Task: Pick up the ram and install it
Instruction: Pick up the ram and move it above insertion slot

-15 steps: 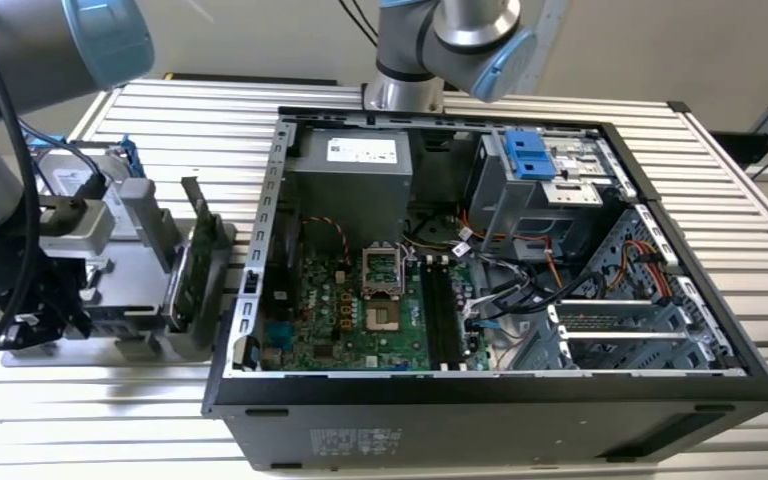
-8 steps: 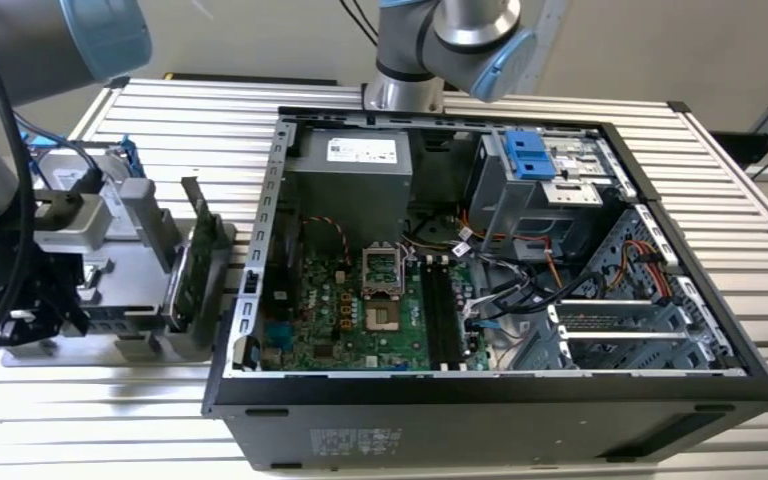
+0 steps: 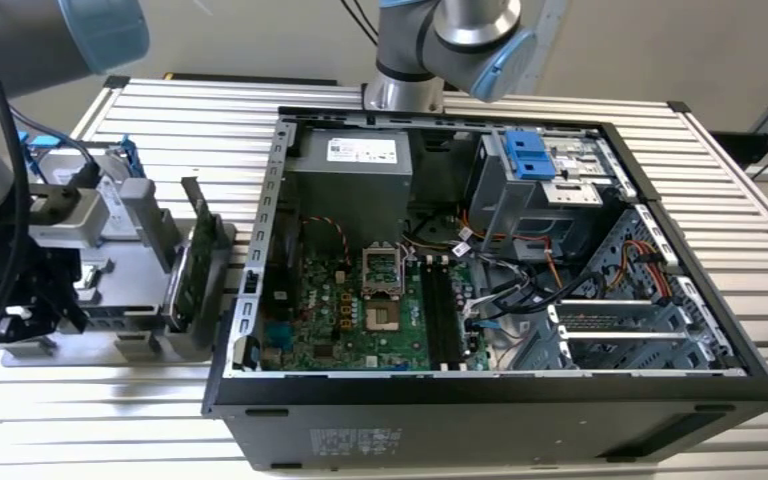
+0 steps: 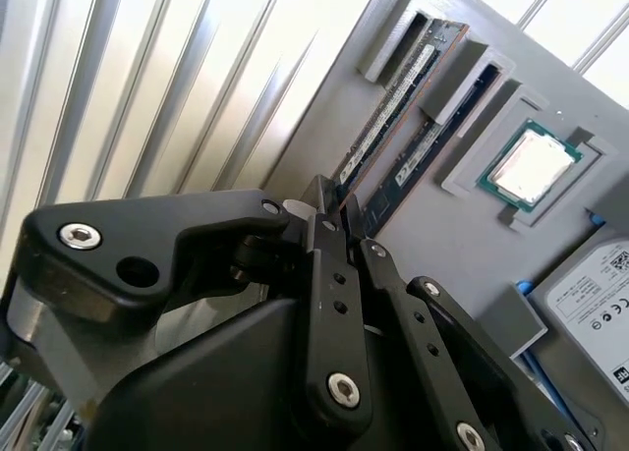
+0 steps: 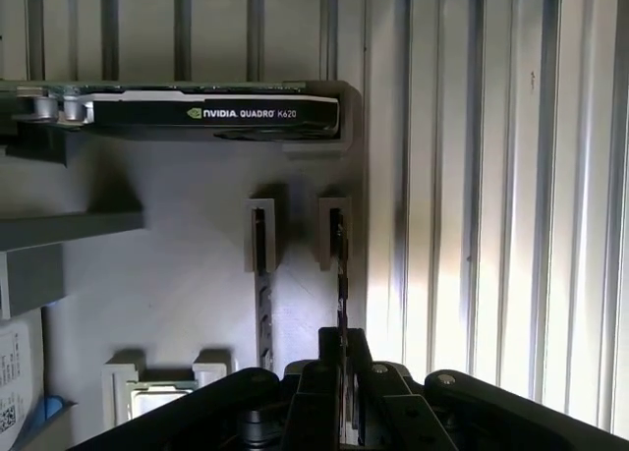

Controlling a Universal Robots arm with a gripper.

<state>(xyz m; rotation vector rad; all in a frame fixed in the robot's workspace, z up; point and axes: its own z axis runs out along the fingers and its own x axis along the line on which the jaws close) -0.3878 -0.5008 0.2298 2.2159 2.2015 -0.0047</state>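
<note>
Here the claw [image 5: 341, 345] pinches the ram [image 5: 340, 269] just above its gray holder [image 5: 177, 274].

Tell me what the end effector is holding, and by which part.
The end effector appears shut on the ram, gripping the stick near its middle, by its flat faces. The ram is raised out of its slot in the grey holder.

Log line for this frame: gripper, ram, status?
phase: pick | gripper: shut on ram | ram: on edge, lifted just clear of grey holder slot

An open computer case [image 3: 491, 398] lies beside a gray parts holder [image 3: 124, 345].
</note>
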